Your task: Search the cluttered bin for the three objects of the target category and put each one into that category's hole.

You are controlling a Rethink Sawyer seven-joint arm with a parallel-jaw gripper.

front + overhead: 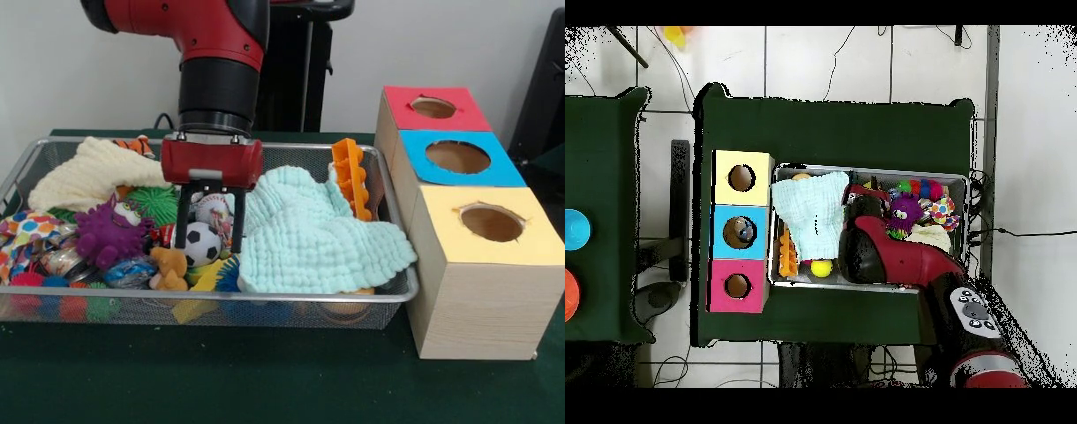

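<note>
The wire mesh bin [265, 300] holds a jumble of toys and cloths. My gripper [209, 246] hangs at a slant down into its middle, open. Its two black fingers [183, 225] stand either side of a white baseball [213, 208] and a black-and-white soccer ball [204, 244], without closing on either. The blue-topped box with its round hole [457, 156] stands to the right of the bin, between the red and yellow boxes. From overhead the arm partly hides the gripper; the bin's rim [865, 168] and the blue hole [741, 232] show.
A mint cloth [309, 234] covers the bin's right half, beside an orange plastic toy [350, 177]. A purple spiky toy [108, 234], a green spiky ball [157, 203], a cream cloth [88, 172] and a small brown bear [168, 268] lie left of the gripper.
</note>
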